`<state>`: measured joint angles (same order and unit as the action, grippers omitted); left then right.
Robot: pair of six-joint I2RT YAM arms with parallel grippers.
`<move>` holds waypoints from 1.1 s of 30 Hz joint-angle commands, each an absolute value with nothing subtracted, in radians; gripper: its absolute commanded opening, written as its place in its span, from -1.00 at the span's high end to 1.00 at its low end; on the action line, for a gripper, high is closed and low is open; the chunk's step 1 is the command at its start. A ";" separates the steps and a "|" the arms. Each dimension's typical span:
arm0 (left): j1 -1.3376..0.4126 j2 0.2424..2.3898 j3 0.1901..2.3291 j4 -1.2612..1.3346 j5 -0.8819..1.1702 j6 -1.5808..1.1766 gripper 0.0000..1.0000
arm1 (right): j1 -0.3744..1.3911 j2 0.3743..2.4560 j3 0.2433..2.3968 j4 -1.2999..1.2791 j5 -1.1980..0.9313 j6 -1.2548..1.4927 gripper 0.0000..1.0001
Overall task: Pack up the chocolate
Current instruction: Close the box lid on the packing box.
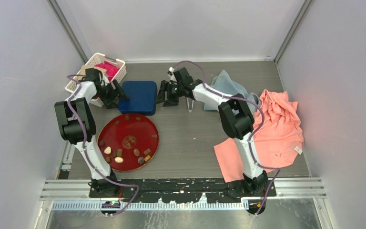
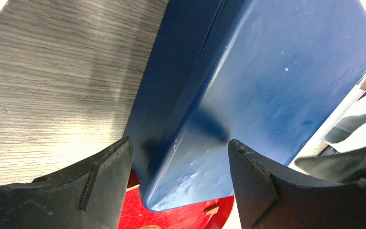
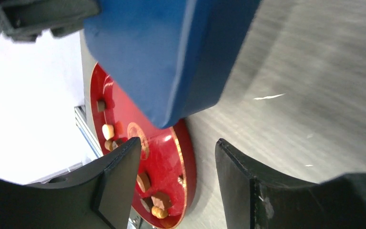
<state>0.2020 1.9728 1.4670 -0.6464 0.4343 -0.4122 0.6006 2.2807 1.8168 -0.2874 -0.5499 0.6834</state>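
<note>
The chocolate (image 1: 119, 160), small brown, tan and cream pieces, lies scattered on a round red plate (image 1: 145, 125). Behind the plate sits a closed blue box (image 1: 138, 97). My left gripper (image 1: 118, 94) is at the box's left edge, and in its wrist view the open left gripper (image 2: 178, 145) straddles the box's near corner (image 2: 267, 81), with a tan piece (image 2: 212, 209) below. My right gripper (image 1: 164, 95) is at the box's right edge. The right gripper (image 3: 177, 141) is open and empty, short of the box (image 3: 171, 52), with chocolate (image 3: 107, 131) on the plate (image 3: 164, 152) beyond.
Metal tongs (image 1: 189, 102) lie just right of the right gripper. A white basket (image 1: 95, 64) with something pink stands at the back left. A blue-grey cloth (image 1: 228, 85) and an orange cloth (image 1: 279, 124) cover the right side.
</note>
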 commanded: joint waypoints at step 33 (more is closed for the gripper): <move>0.200 1.977 1.504 -0.630 0.475 -0.426 -0.47 | 0.847 2.424 2.158 -0.347 -0.181 0.524 -0.35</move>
